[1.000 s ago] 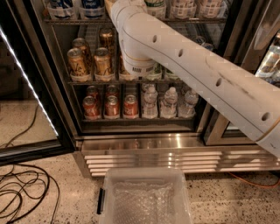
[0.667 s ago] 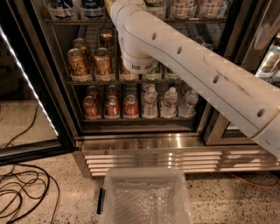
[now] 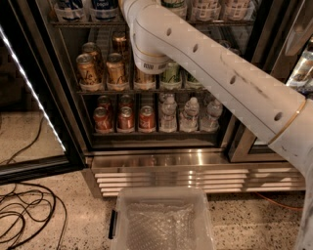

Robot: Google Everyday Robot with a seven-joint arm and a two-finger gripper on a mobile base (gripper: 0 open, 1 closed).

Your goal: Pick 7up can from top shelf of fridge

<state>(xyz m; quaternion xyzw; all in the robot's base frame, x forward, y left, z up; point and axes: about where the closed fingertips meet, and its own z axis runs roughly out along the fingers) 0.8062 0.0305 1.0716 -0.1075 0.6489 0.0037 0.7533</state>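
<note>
1. Up high, my gripper is past the top edge of the camera view, so I cannot see it or tell if it is wide or closed.
2. Only my big white arm (image 3: 210, 73) shows. It comes from the lower right, bends in front of the middle rack and goes up out of sight.
3. On the top shelf (image 3: 78, 23), the 7up can (image 3: 205, 8) stands just right of where my arm leaves the view.
4. Only the bottom part of that can shows. It looks pale and silvery-white, and I cannot read its letters.
5. More pale cans stand right beside it, and blue-and-white cans (image 3: 70, 8) stand on the left part of the same shelf.
6. A thin front rail runs along the shelf edge, just under the cans.
7. Below it, my arm covers part of the rack of gold-brown cans (image 3: 116, 71), where a green can (image 3: 171, 73) peeks out.
8. Lower down stand red cans (image 3: 125, 117) and small water bottles (image 3: 190, 113).
9. At the bottom of the fridge (image 3: 161, 163) is a shiny ribbed steel base, with dark frames on both sides.
10. Far to the left, the glass door (image 3: 29, 83) is swung open, with a bright light strip along it.
11. On the speckled floor, a clear plastic bin (image 3: 161, 219) sits in front of the base, and dark cables (image 3: 24, 215) curl at the left.
</note>
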